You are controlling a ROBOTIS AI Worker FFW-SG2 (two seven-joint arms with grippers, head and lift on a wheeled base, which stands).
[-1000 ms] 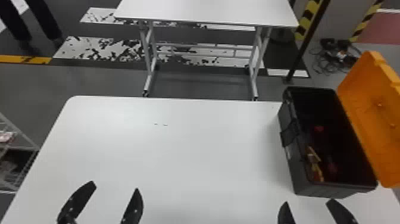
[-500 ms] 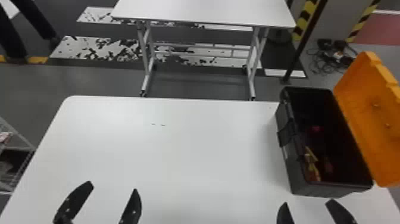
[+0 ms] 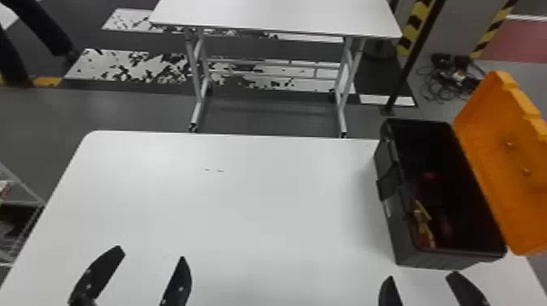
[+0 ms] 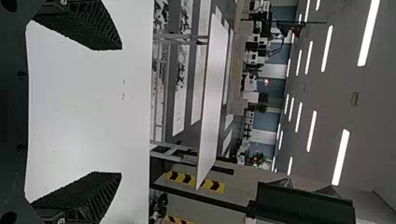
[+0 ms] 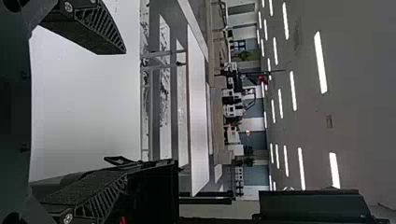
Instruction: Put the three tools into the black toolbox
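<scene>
The black toolbox [image 3: 388,240] stands just beyond the right gripper [image 3: 422,276], whose two fingers I see spread apart at four o'clock on the white table [image 3: 260,203], twelve being its far edge. The left gripper [image 3: 150,252] is at eight o'clock, its fingers wide apart too. From where I'm standing, the box is at about three o'clock on the table, open and upright. Inside it, something yellow [image 3: 423,209] lies towards the box's own seven, with a red bit [image 3: 429,176] nearer eleven; it's too dark in there to count tools. The orange lid [image 3: 488,150] leans open at the box's two-to-three. Farther off, a second white table [image 3: 276,16] stands at twelve and a cable heap [image 3: 456,77] lies between one and two.
</scene>
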